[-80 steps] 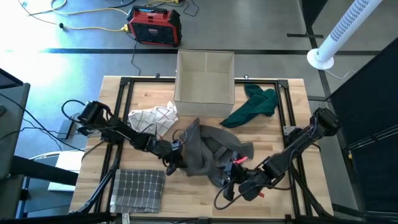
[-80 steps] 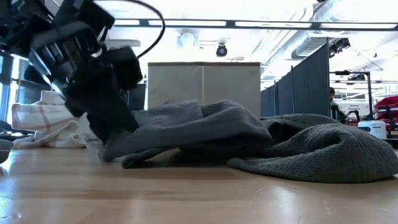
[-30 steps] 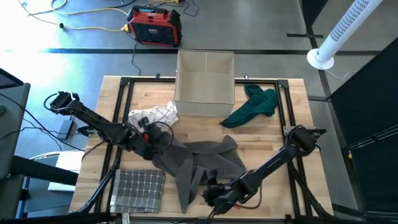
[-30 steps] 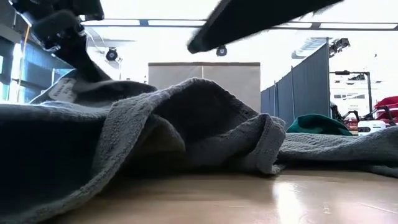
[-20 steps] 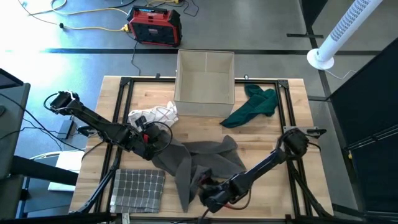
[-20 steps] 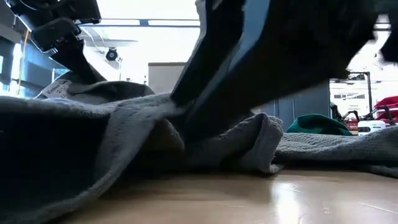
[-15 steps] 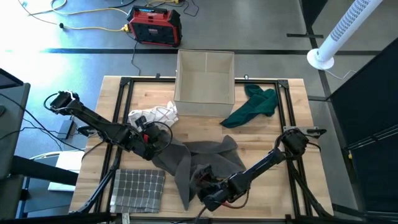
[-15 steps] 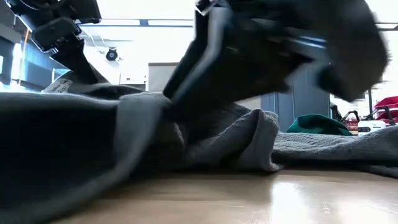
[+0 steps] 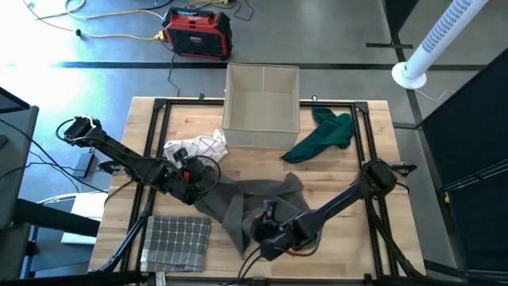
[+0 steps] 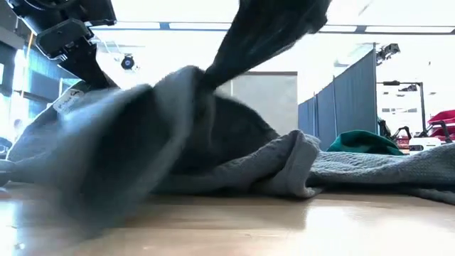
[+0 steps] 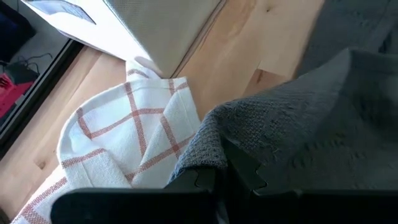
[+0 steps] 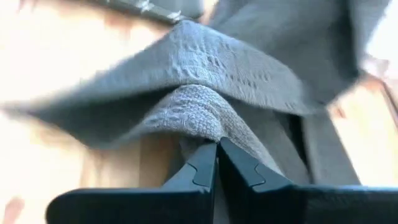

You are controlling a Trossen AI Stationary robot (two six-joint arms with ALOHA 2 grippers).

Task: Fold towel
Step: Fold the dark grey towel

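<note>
The grey towel (image 9: 266, 197) lies crumpled on the wooden table, near its front middle. My left gripper (image 9: 204, 185) is shut on the towel's left end, raised above the table. My right gripper (image 9: 265, 218) is shut on a bunch of the towel's near part. In the low view the towel (image 10: 170, 135) rises to a peak under the right arm, and its far part rests on the table. My left gripper pinches the towel's left edge (image 11: 205, 152) between its two fingers, slanting down from the table's left. That end is lifted clear, and the cloth runs slack to the right. My right gripper pinches a bunched fold (image 12: 200, 121) of the towel's near part between its two fingertips. It comes slanting down from the table's right. The fold is drawn up into a peak (image 10: 202, 75), with cloth hanging below it onto the table.
A beige open box (image 9: 262, 97) stands at the far middle, with a green cloth (image 9: 321, 135) to its right. A white towel with red checks (image 9: 198, 148) lies behind the left gripper. A folded grey plaid towel (image 9: 176, 242) lies at the near left. Black frame rails (image 9: 369, 143) border the table.
My right gripper has shut on the towel's near part. It has rolled and gone down and a little to the left, pulling that fold into a peak. The towel's near tail has been drawn in, while its left end stays in the left gripper.
</note>
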